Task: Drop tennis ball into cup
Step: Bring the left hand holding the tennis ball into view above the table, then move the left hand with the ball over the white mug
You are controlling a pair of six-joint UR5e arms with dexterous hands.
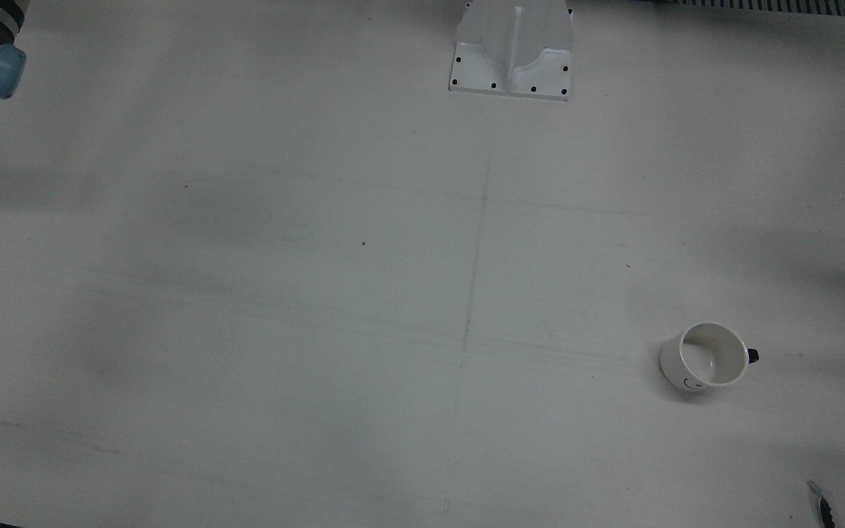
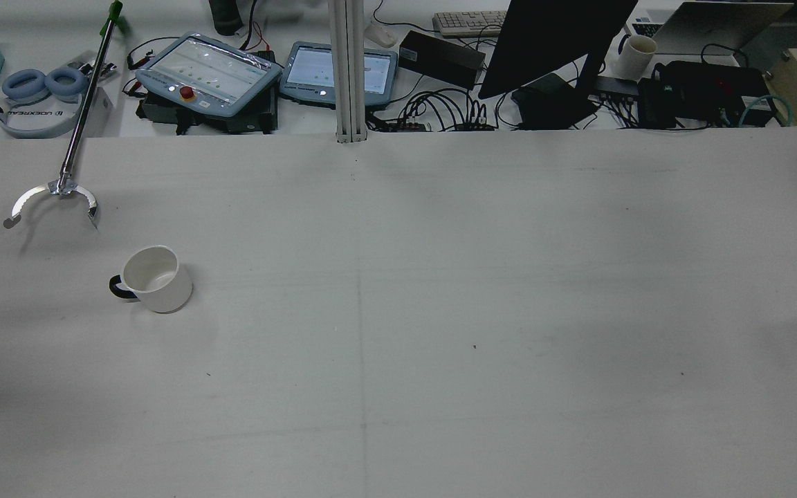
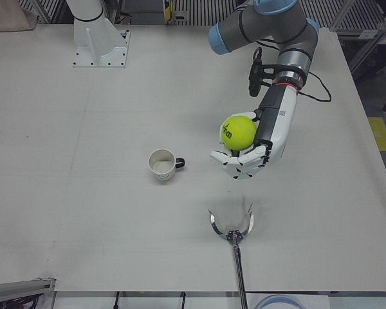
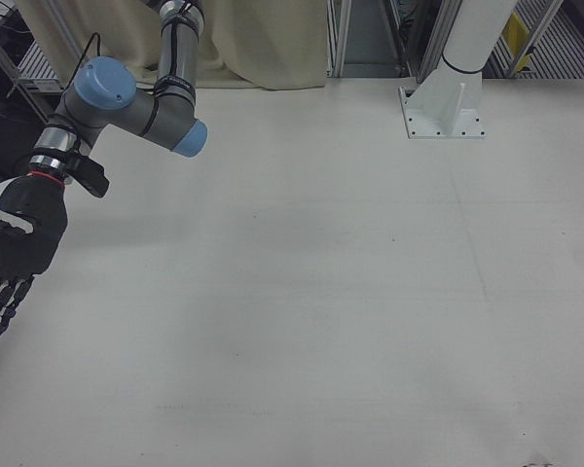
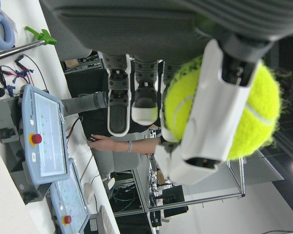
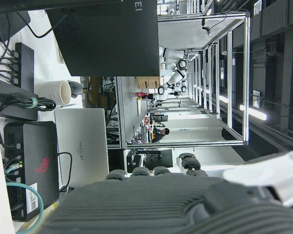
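A white cup (image 3: pixel 161 163) with a dark handle stands upright and empty on the table; it also shows in the front view (image 1: pixel 705 357) and the rear view (image 2: pixel 153 278). My left hand (image 3: pixel 244 158) is shut on a yellow-green tennis ball (image 3: pixel 238 132). It holds the ball to the right of the cup in the left-front view, apart from it. In the left hand view the ball (image 5: pixel 249 112) sits behind a white finger (image 5: pixel 205 112). My right hand (image 4: pixel 10 263) hangs at the far side of the table, fingers spread and empty.
A metal reacher-grabber tool (image 3: pixel 231 222) lies near the table edge, claw open toward the cup; it also shows in the rear view (image 2: pixel 59 190). An arm pedestal (image 1: pixel 514 51) stands at the robot side. Teach pendants (image 2: pixel 208 72) and a monitor (image 2: pixel 551 41) lie beyond the table's far edge.
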